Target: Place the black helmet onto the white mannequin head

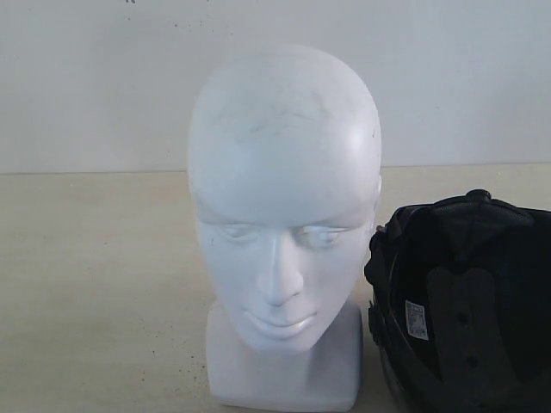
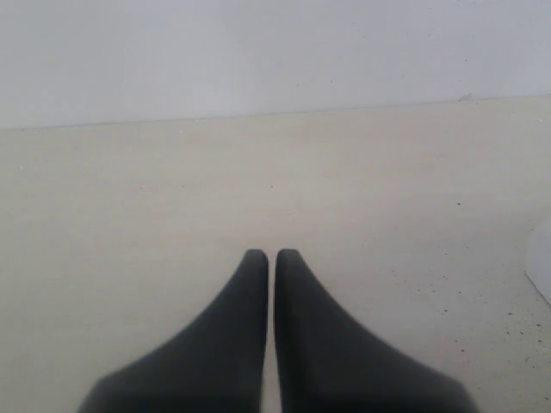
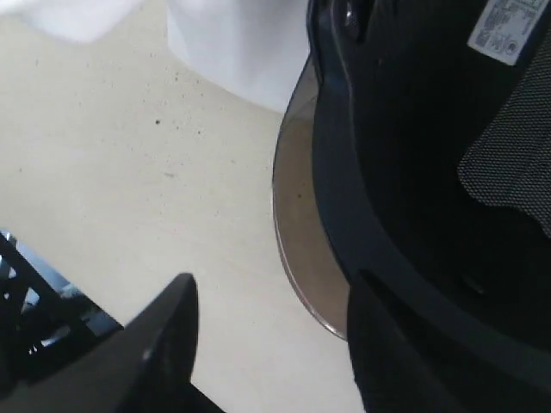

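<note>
The white mannequin head point(image 1: 284, 224) stands upright at the middle of the table, face toward the exterior camera. The black helmet point(image 1: 469, 301) lies just to its right, opening up, showing its padded lining and a small white label point(image 1: 417, 320). In the right wrist view my right gripper point(image 3: 275, 318) is open beside the helmet point(image 3: 430, 155): one finger point(image 3: 164, 335) hangs over bare table, the other is dark against the rim, and the smoky visor point(image 3: 301, 232) sits between them. My left gripper point(image 2: 272, 258) is shut over bare table, holding nothing. Neither gripper shows in the exterior view.
The pale table point(image 1: 95, 284) runs back to a white wall point(image 1: 86, 77). A white corner, probably the mannequin's base point(image 2: 541, 262), shows at the edge of the left wrist view. The base point(image 3: 237, 43) stands close to the visor. Dark framing point(image 3: 34, 310) lies beyond the table edge.
</note>
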`<control>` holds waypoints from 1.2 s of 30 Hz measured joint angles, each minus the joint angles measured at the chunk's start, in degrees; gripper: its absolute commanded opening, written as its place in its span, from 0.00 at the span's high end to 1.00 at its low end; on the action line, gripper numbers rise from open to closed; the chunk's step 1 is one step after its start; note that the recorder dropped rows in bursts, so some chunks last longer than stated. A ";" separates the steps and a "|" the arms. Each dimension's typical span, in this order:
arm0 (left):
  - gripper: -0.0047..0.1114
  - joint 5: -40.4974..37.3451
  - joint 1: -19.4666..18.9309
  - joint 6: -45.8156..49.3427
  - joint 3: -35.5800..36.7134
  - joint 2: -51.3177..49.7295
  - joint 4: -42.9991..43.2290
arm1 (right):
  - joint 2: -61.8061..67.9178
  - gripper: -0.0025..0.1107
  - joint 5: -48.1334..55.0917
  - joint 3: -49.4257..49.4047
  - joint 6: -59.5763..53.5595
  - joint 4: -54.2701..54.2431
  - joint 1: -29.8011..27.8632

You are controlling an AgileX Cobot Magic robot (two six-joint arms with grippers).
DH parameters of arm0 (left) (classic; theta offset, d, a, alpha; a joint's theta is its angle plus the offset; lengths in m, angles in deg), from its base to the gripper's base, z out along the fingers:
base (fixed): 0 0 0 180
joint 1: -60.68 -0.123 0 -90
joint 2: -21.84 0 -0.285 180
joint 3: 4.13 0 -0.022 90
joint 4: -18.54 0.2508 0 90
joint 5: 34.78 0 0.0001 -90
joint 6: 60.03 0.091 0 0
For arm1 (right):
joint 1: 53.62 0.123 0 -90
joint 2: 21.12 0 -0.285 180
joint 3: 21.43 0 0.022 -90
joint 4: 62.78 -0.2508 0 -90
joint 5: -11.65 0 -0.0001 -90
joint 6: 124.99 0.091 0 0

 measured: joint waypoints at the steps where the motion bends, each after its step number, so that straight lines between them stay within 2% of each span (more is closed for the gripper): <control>1: 0.92 0.00 0.00 0.00 0.00 0.00 0.00 | 1.18 0.52 -0.41 0.15 -0.92 0.33 1.14; 4: 0.92 0.00 0.00 0.00 0.00 0.00 0.00 | 4.25 0.51 -2.72 0.24 -1.94 1.45 4.48; 9: 0.92 0.00 0.00 0.00 0.00 0.00 0.00 | 7.00 0.33 -7.54 1.45 -2.05 1.66 10.92; 14: 0.92 0.00 0.00 0.00 0.00 0.00 0.00 | 7.66 0.32 -15.97 1.85 0.15 3.18 14.57; 24: 0.92 0.00 0.00 0.00 0.00 0.00 0.00 | 16.31 0.32 -26.89 1.85 5.95 7.00 15.19; 33: 0.92 0.00 0.00 0.00 0.00 0.00 0.00 | 20.66 0.32 -29.18 1.85 6.55 8.50 16.83; 36: 0.92 0.00 0.00 0.00 0.00 0.00 0.00 | 21.59 0.32 -28.49 1.85 8.83 12.57 16.83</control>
